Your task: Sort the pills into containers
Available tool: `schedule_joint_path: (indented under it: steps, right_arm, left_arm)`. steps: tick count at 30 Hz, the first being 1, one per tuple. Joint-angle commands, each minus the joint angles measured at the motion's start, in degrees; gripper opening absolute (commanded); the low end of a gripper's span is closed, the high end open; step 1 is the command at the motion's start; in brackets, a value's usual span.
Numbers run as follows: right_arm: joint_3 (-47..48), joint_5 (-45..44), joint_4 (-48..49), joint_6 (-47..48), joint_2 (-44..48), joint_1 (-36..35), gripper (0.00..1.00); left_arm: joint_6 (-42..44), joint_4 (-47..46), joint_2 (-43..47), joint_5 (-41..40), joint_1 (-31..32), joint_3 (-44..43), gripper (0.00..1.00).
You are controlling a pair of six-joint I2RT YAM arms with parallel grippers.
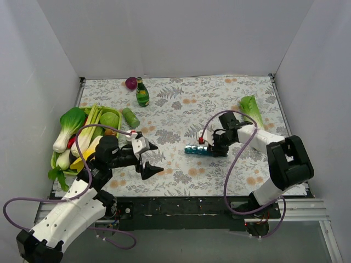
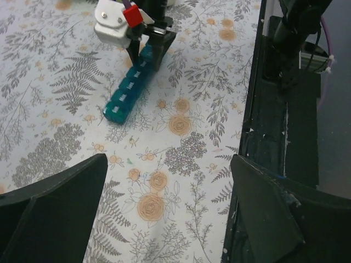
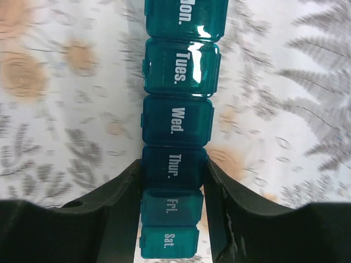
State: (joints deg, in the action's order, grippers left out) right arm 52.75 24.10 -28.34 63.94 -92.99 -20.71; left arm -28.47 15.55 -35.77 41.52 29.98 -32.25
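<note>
The teal-blue pill organiser (image 1: 195, 149) lies flat near the middle of the floral table, all visible lids closed. My right gripper (image 1: 210, 148) is shut on its right end. In the right wrist view the fingers (image 3: 118, 208) press both sides of the "Thur." compartment of the organiser (image 3: 178, 118). My left gripper (image 1: 149, 159) hangs open and empty to the left of the organiser. The left wrist view looks past my left gripper (image 2: 164, 211) at the organiser (image 2: 127, 93) and the right gripper (image 2: 147, 55) on its far end. No pills show in any view.
A dark green bottle with a yellow label (image 1: 142, 93) and a purple onion (image 1: 130, 83) stand at the back. A green tray of vegetables (image 1: 82, 137) is at the left, a cucumber (image 1: 130, 117) beside it. A leafy green (image 1: 251, 109) lies at the right. The black rail (image 2: 285, 126) marks the near edge.
</note>
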Motion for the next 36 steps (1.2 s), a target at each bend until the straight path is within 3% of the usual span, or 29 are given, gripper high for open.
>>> schedule_joint_path:
  steps: [1,8,14,15,22,28,36]
  right_arm:
    - [-5.89,1.05,0.48,6.37,5.97,-4.59,0.37]
    - [-8.89,-1.95,5.66,0.41,8.79,-15.05,0.38]
    - [-10.21,-4.49,8.73,-1.89,8.18,-18.66,0.41]
    - [-10.47,-4.76,8.82,-2.59,8.09,-18.93,0.41]
    - [-11.27,-4.33,9.79,-3.92,8.88,-19.46,0.70]
    - [-11.09,-1.96,8.74,-3.12,8.88,-19.46,0.74]
    - [-11.88,2.53,6.45,0.30,9.49,-16.74,0.73]
  left_arm:
    - [12.64,-4.03,-3.07,7.70,0.26,0.78,0.96]
    - [17.74,-11.49,-10.80,2.71,5.26,5.26,0.95]
    - [19.94,-19.23,-19.15,-4.69,9.92,7.47,0.93]
    - [20.12,-19.94,-20.21,-5.82,10.19,7.55,0.93]
    - [21.17,-25.48,-29.00,-11.62,13.70,6.85,0.93]
    - [22.49,-27.77,-35.41,-12.86,14.67,5.09,0.92]
    - [22.67,-29.26,-42.54,-13.83,15.02,1.49,0.84]
